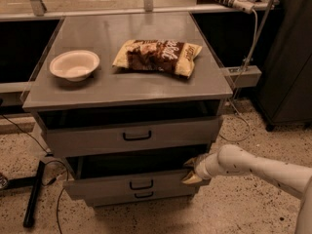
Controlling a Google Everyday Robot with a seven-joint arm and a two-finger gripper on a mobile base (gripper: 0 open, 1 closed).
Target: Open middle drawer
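The middle drawer (112,185) is grey with a small black bar handle (141,184). It stands pulled out some way, with a dark gap above its front. My gripper (191,171) is at the right end of the drawer front's top edge. Its tan fingers (191,180) are spread, one above and one below that edge. The white arm (253,169) reaches in from the right. The top drawer (97,139) is slightly out. The bottom drawer's handle (144,195) shows just under the middle one.
A white bowl (74,65) and a chip bag (157,55) lie on the cabinet top (122,89). Black cables and a black bar (33,194) lie on the floor at left. A dark cabinet (287,57) stands at right.
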